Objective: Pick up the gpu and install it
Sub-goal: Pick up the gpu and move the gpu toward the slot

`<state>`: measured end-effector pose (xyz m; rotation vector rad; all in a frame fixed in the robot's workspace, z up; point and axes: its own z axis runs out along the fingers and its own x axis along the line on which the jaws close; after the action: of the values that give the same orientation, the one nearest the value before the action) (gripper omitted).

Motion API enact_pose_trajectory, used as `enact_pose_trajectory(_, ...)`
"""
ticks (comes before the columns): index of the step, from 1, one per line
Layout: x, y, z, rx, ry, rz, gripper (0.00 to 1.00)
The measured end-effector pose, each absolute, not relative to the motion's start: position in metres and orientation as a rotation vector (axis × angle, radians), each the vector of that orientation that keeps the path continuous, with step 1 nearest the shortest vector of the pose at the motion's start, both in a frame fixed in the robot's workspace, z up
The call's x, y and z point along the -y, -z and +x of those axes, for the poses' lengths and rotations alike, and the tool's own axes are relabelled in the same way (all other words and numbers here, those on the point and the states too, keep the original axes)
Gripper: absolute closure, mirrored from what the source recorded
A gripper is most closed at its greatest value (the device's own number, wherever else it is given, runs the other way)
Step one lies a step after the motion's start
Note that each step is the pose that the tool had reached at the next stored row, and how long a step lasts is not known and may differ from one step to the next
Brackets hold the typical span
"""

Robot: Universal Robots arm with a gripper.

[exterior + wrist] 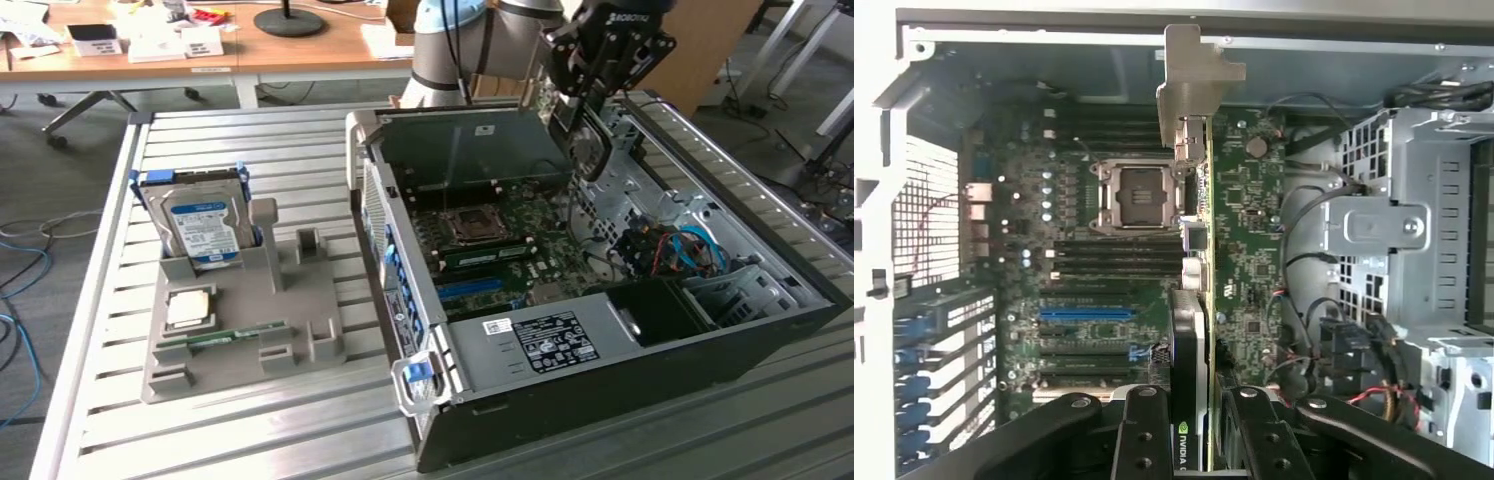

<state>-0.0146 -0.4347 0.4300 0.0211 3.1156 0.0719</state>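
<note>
On the slatted tabletop [267,420] lies an open computer case [601,390], with its motherboard [1254,250] facing up. Above the case hangs the gripper [591,95]. Its fingers [1144,430] pinch the gpu [1192,330], held over the motherboard, with the silver bracket [1189,70] at the end far from the fingers.

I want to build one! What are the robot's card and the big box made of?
The gpu looks like thin green circuit board with a dull silver metal bracket. The computer case seems sheet metal: black outside, bare grey inside.
</note>
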Motion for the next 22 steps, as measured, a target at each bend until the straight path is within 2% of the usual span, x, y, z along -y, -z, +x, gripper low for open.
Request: enact_pose_trajectory(22,0.434,-0.43,0.016,-3.116,-0.072,0.021,0.73)
